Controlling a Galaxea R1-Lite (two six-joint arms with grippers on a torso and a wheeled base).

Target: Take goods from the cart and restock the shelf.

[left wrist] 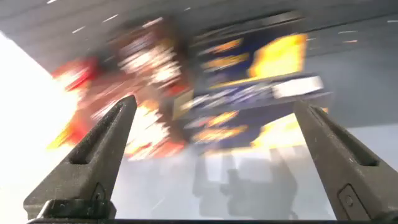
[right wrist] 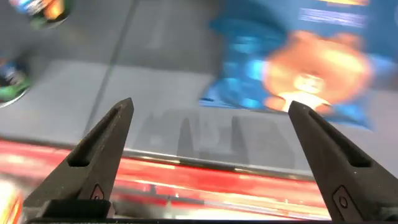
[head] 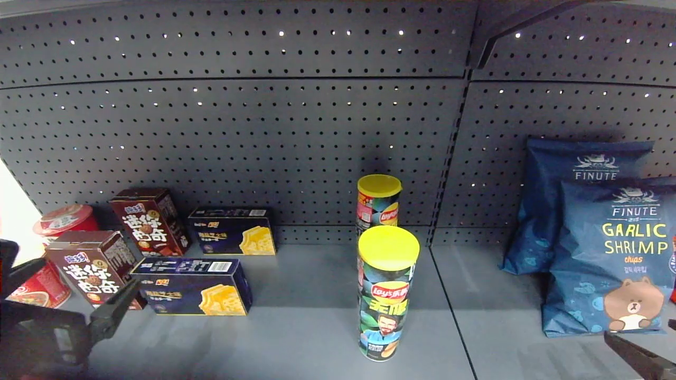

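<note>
A tall cylindrical cardboard chip can with a yellow plastic lid point(head: 387, 295) (the front can, from here on) stands upright on the flat grey metal shelf board point(head: 306, 327). Straight behind the front can, close to the dark grey perforated metal back panel point(head: 264, 137), a second can point(head: 378, 205) of the same kind, also yellow-lidded, stands upright and apart from it.

Left of the front can a dark blue cardboard box point(head: 195, 287) with a yellow picture lies on its long side. A second dark blue box point(head: 235, 230) lies behind it, near the back panel. Farther left of the front can a maroon cardboard box point(head: 95, 269) with white print stands tilted, with a second maroon box point(head: 150, 221) behind it. Beyond those are a round red cup point(head: 37, 287) and a second red cup point(head: 66, 219).

Well to the right of the front can a blue foil bag point(head: 612, 258) with a bear picture leans upright, overlapping a second blue bag point(head: 570, 195) behind it.

The left gripper point(left wrist: 214, 106) sits low and far left of the front can, just before the nearer maroon box. Its black fingers are spread wide apart and grip nothing. The right gripper point(right wrist: 209, 107) sits low and far right of the front can, before the bear bag, and its fingers are also wide apart. A red strip point(right wrist: 217, 180) runs across on the near side of the shelf board.
</note>
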